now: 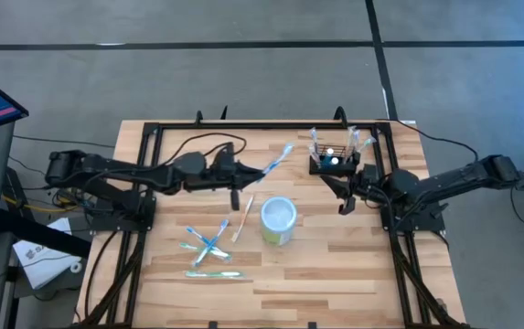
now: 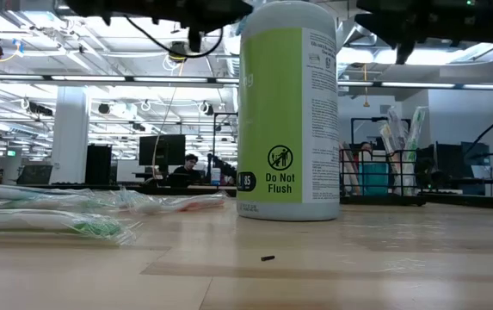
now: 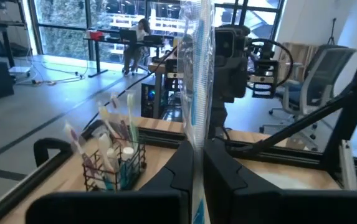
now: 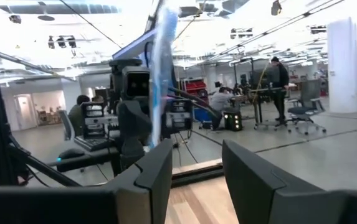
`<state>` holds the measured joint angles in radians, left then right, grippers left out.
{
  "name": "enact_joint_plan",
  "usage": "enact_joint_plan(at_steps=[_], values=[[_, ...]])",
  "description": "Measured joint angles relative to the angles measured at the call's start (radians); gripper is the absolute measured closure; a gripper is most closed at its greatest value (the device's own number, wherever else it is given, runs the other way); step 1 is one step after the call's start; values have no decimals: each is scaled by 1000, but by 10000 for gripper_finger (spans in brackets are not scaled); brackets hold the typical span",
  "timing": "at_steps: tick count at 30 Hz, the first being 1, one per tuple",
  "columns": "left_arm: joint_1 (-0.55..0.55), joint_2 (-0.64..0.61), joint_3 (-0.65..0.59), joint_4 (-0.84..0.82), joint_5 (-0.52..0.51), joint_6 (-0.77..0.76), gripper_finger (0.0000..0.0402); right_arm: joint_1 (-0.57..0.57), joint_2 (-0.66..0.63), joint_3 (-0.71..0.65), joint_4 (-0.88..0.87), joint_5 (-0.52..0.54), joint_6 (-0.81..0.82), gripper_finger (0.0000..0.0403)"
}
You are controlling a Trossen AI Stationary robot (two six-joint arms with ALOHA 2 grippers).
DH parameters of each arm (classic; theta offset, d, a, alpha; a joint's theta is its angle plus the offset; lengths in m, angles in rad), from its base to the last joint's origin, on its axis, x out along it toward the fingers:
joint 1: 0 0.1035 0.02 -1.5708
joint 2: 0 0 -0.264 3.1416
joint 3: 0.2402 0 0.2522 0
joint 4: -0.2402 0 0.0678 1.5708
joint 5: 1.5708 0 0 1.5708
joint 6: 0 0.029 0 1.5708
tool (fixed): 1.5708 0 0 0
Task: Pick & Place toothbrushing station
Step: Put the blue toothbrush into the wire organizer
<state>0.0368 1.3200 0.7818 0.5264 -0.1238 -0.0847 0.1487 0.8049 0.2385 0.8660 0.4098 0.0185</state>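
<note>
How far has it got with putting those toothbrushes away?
Several wrapped toothbrushes already stand in the black wire basket at the table's back right. The left gripper is shut on another wrapped toothbrush, held above the table and pointing toward the basket. The right gripper waits open beside the basket. A handful of toothbrushes still lie on the wood near the white-and-green cup.

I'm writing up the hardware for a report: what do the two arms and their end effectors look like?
Both arms are dark, nearly black, built of slim jointed segments on black frame mounts. A black cable loops over the table near the left arm; another trails off behind the right arm. The left end effector and the right end effector each have two flat, angular dark fingers. No markings show.
</note>
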Motion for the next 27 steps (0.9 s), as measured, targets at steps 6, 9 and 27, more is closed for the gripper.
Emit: enact_joint_plan(at_steps=[6, 9, 27], values=[[0, 110, 101, 5, 13, 28, 394, -35, 110, 99, 4, -75, -30, 272], [0, 149, 139, 9, 29, 29, 393, -42, 152, 141, 4, -77, -52, 272], [0, 221, 201, 65, 70, 54, 394, -101, 292, 299, 2, -230, -36, 272]])
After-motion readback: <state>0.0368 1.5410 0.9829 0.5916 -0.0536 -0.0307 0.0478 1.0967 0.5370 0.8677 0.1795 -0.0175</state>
